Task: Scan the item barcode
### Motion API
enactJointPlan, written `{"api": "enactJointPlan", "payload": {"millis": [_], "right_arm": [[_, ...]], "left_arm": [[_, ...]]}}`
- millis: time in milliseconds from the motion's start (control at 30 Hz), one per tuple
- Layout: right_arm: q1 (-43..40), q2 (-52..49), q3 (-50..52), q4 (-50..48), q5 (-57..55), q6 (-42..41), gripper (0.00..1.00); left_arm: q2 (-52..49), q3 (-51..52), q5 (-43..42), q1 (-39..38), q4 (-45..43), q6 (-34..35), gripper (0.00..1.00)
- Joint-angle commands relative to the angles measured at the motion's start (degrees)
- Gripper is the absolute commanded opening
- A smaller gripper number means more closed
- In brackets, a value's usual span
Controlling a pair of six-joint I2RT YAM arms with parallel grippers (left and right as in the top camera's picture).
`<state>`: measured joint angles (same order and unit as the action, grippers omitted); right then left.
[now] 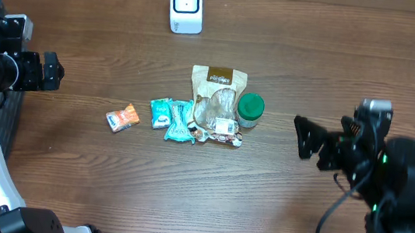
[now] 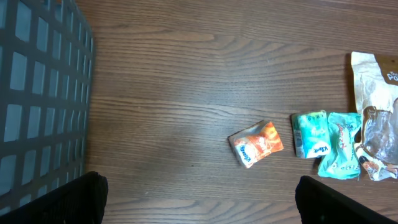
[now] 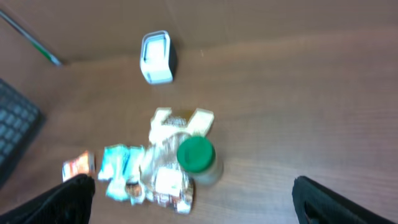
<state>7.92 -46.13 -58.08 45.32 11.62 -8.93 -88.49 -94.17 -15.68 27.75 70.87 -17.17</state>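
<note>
Gaping wide and empty: left claw point(image 1: 54, 72), right claw point(image 1: 303, 138). Jar point(image 1: 251, 108) sits central on the worktop point(image 1: 332, 52), scanner point(image 1: 186, 6) at twelve o'clock. Probably rigid, light, slick; grip its body below the lid.

No wording reads clearly. The tan pouch point(image 1: 217, 94) carries a dark band point(image 1: 220, 76) of pale lettering at its top, too small to make out, and a white label point(image 1: 226, 125) near its bottom. The orange packet point(image 2: 255, 144) and two teal packets point(image 2: 310, 134) bear blurred white script, illegible
</note>
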Motion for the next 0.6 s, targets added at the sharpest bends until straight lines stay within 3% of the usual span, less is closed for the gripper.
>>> {"api": "enactJointPlan", "payload": {"millis": [0,200,567], "right_arm": [[0.1,-10.5,-11.7,8.3,0.1,0.4,1.0],[0.0,-26.4,-26.5,20.9,0.0,0.4,1.0],[0.0,-37.4,-27.6,13.0,8.7,-0.3,1.0]], "left_arm": [[1.6,-1.4,-0.7,0.0,0.0,-1.5,1.0],[1.6,-1.4,-0.7,0.0,0.0,-1.5,0.99],[1.6,-1.4,-0.7,0.0,0.0,-1.5,0.99]]}}
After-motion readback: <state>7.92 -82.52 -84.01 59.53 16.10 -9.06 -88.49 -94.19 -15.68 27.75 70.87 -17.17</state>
